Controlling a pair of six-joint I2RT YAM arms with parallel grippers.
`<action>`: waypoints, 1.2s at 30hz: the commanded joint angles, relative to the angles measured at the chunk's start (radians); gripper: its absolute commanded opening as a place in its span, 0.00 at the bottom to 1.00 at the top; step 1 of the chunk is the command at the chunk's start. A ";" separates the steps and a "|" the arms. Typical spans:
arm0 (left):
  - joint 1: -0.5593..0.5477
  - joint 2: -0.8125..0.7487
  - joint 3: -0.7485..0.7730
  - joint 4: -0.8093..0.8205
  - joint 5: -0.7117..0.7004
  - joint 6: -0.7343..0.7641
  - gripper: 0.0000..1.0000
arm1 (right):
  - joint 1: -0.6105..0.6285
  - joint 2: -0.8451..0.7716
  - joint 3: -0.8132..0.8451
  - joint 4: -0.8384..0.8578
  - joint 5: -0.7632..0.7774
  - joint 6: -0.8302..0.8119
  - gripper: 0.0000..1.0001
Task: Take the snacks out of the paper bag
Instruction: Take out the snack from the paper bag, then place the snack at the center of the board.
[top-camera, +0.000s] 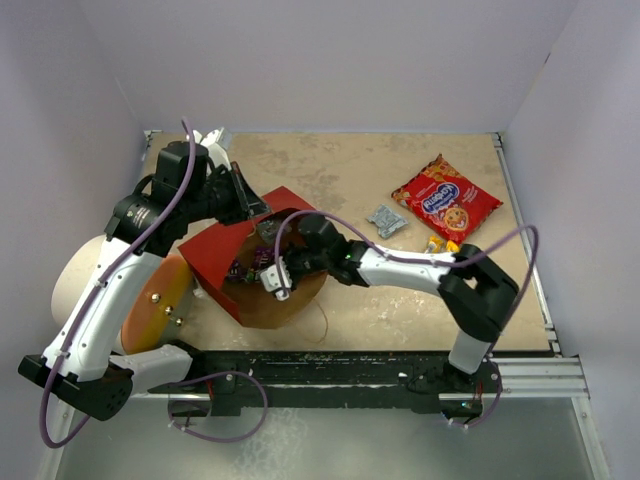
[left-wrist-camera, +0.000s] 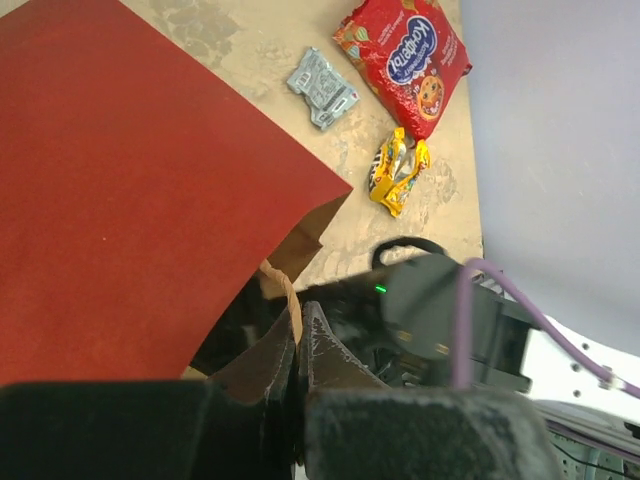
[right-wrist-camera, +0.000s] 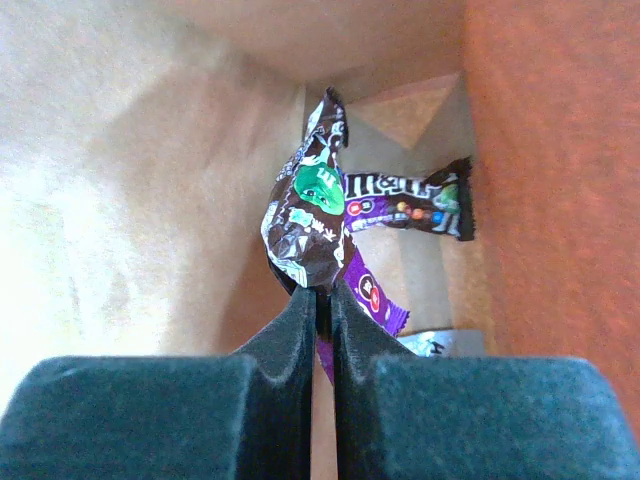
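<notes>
Paper bag (top-camera: 215, 255) on its side, left of centre on the table (top-camera: 330, 170), mouth facing near right. Upper handle pinched in the clenched left gripper (left-wrist-camera: 298, 335). Deep inside, right gripper (right-wrist-camera: 322, 300) closed on the end of a brown candy packet (right-wrist-camera: 305, 200); behind it an M&M's packet (right-wrist-camera: 410, 205), just beside the fingers a purple packet (right-wrist-camera: 368, 292). Out on the table at far right: red cookie bag (left-wrist-camera: 405, 55), silver-grey packet (left-wrist-camera: 322, 88), yellow-orange packet (left-wrist-camera: 398, 172).

three cameras, all on the bag (top-camera: 215, 255)
top looks down from high on its near side; left wrist sits close at its mouth, sharing its red face and the cookies (top-camera: 446, 199) beyond; right wrist looks inside, very near.
</notes>
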 joint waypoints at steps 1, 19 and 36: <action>0.004 -0.015 -0.005 0.089 -0.009 -0.007 0.00 | 0.006 -0.177 -0.072 0.032 -0.015 0.193 0.00; 0.007 0.013 -0.102 0.240 -0.047 -0.020 0.00 | 0.003 -1.023 -0.271 -0.339 0.631 0.952 0.00; 0.007 0.004 -0.106 0.241 -0.047 -0.029 0.00 | -0.538 -0.603 -0.028 -0.787 0.999 2.001 0.00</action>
